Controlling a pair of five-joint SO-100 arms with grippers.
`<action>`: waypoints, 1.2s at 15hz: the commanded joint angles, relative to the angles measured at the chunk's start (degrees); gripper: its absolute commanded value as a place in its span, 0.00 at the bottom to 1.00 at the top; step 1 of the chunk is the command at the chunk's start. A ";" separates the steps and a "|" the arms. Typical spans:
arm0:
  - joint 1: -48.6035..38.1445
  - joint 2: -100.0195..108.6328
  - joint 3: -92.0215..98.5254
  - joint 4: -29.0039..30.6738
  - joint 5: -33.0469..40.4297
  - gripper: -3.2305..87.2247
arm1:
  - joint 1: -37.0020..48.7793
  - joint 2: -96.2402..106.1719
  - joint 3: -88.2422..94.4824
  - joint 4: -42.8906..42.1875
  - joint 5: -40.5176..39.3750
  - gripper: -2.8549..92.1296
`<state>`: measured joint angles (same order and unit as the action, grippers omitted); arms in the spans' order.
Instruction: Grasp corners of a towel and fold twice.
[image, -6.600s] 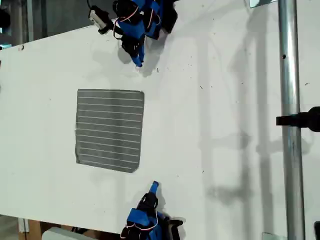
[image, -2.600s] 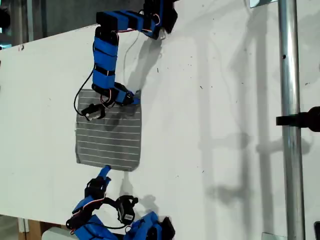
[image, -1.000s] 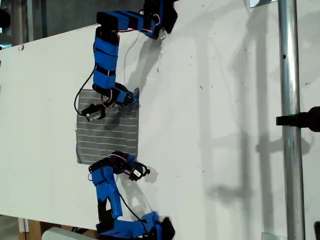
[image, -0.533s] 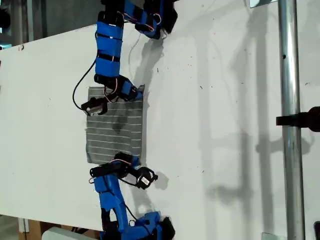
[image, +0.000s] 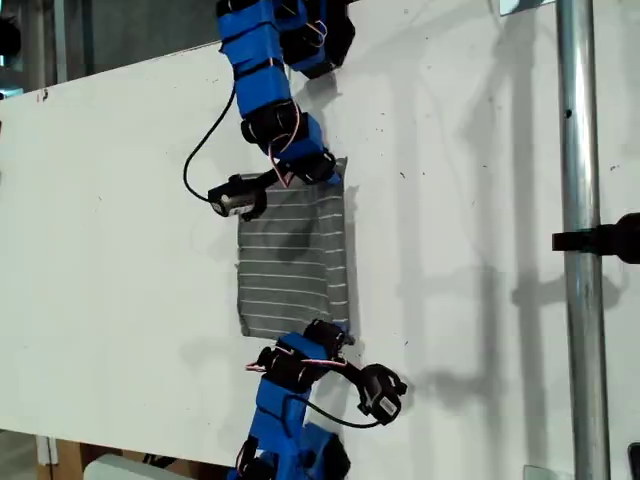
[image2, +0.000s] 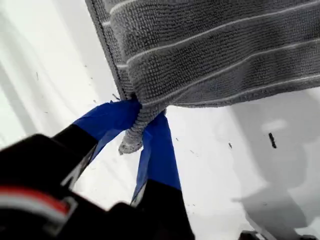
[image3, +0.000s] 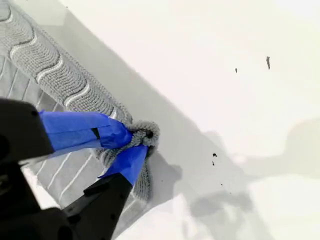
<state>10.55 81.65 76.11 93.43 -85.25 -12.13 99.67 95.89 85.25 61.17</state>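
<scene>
One towel (image: 293, 260) lies on the white table (image: 110, 200), its long axis running between the two arms, top to bottom in the exterior view. Two corners are held, both on its edge toward the exterior view's right. The first gripper (image2: 137, 125) pinches one, the second gripper (image3: 137, 142) the other. The fold likely goes toward the exterior view's left.
</scene>
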 joint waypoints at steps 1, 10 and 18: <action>-3.25 4.83 -1.14 0.70 2.46 0.02 | 4.48 2.20 -2.99 0.88 -2.55 0.03; -48.43 -13.89 -21.97 1.76 44.38 0.02 | 47.20 -9.32 -9.67 -11.95 -36.56 0.03; -47.02 -14.59 -18.81 1.76 40.87 0.02 | 44.47 -10.20 -7.73 -10.81 -37.09 0.03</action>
<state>-39.55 66.27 57.39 94.39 -42.45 34.54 88.86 87.45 75.41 22.68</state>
